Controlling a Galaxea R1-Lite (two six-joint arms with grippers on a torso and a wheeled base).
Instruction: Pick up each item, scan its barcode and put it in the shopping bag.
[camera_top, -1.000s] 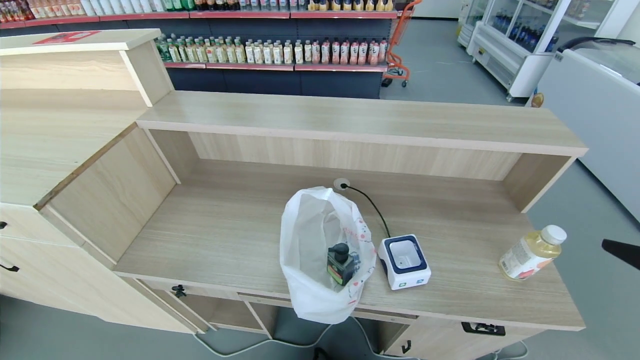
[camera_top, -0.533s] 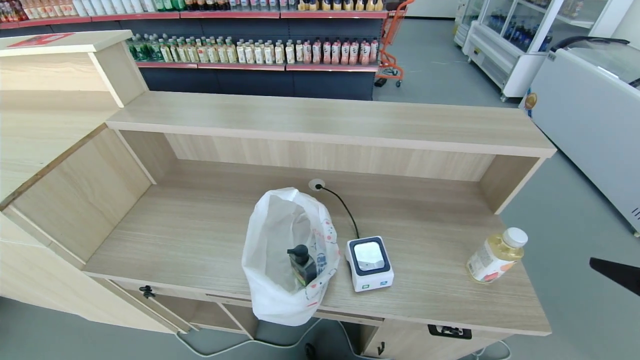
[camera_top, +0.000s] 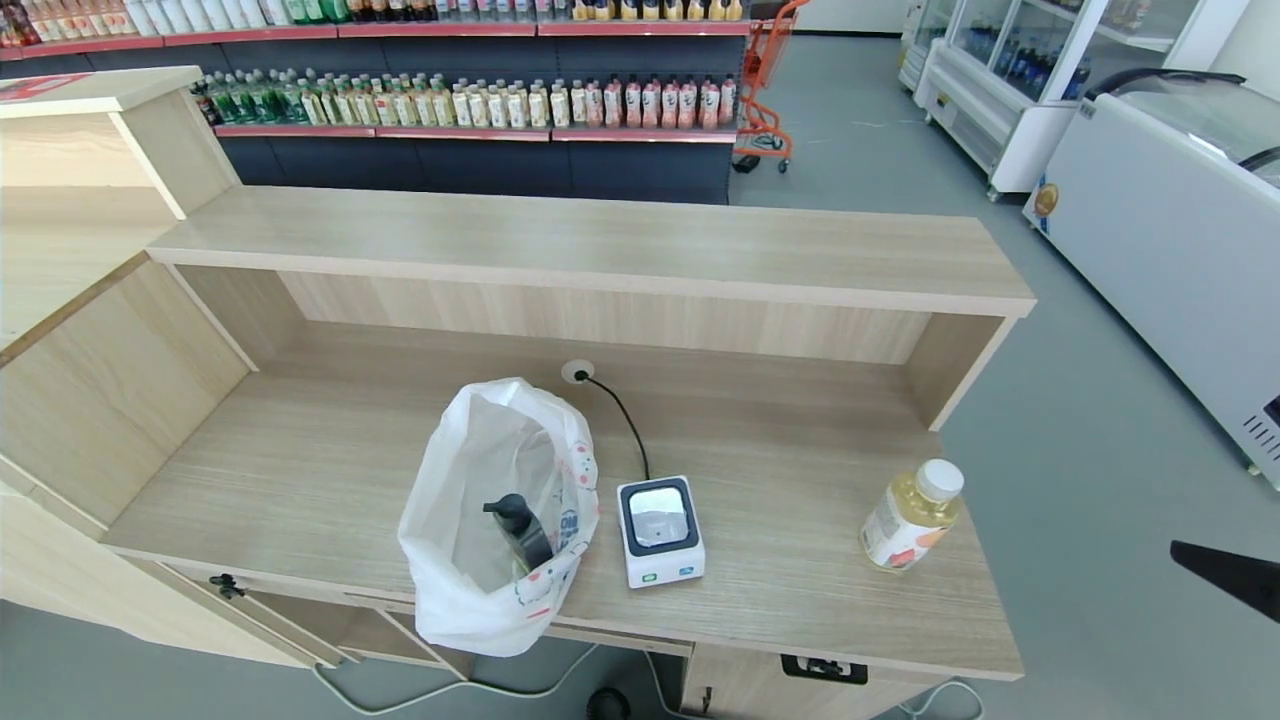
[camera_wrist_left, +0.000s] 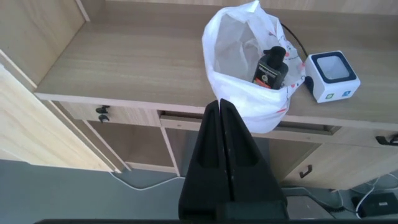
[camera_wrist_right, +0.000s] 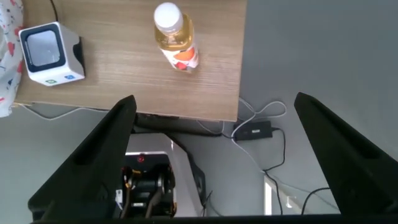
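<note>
The right gripper (camera_wrist_right: 216, 102) is hanging with its two fingers spread wide and nothing between them, touching nothing, out past the near right end of the wooden checkout counter (camera_top: 330, 470) and over the floor. The left gripper (camera_wrist_left: 219, 109) is holding its fingers pressed flat together on nothing, and is hovering high at the near side of the counter, in front of the shopping bag (camera_top: 470, 560). Nearest the right gripper, the yellow drink bottle (camera_top: 912, 515) with a white cap is standing upright at the right end of the counter, close to the near edge and well apart from the barcode scanner (camera_top: 660, 530). The scanner is sitting just right of the bag, with its window facing up and its black cable (camera_top: 620, 420) running to a hole at the far side. The bag is gaping open, with a black pump bottle (camera_top: 520, 525) leaning inside it. Judging by this, one item is already bagged and picking up the drink bottle is the step in hand. The next move is calling for the right arm to come in over the counter and close on the bottle's body, keeping the label free for the scanner.
</note>
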